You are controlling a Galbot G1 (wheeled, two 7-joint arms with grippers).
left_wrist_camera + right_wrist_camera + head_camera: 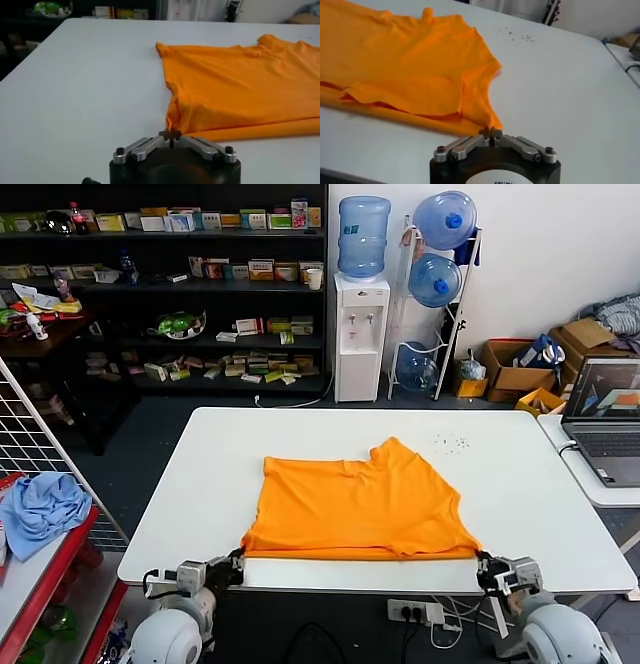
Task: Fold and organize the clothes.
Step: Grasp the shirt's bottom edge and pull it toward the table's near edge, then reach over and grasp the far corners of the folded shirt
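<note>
The clothes, one bright orange T-shirt [355, 504], lie partly folded on the white table [200, 484], the hem at the left end. My left gripper [238, 568] is shut on the shirt's near left corner [172, 131] at the table's front edge. At the near right corner [490, 122], my right gripper [484, 569] is likewise shut on the cloth. In each wrist view the jaws meet with a tuft of orange fabric pinched between them. The neck is at the right end and a sleeve [395, 452] points toward the far side.
A laptop [605, 419] sits on a side table at the right. A light blue cloth [40, 509] lies on a red rack to the left. Small specks [450, 442] dot the far right of the table. Shelves, a water dispenser [360, 334] and boxes stand behind.
</note>
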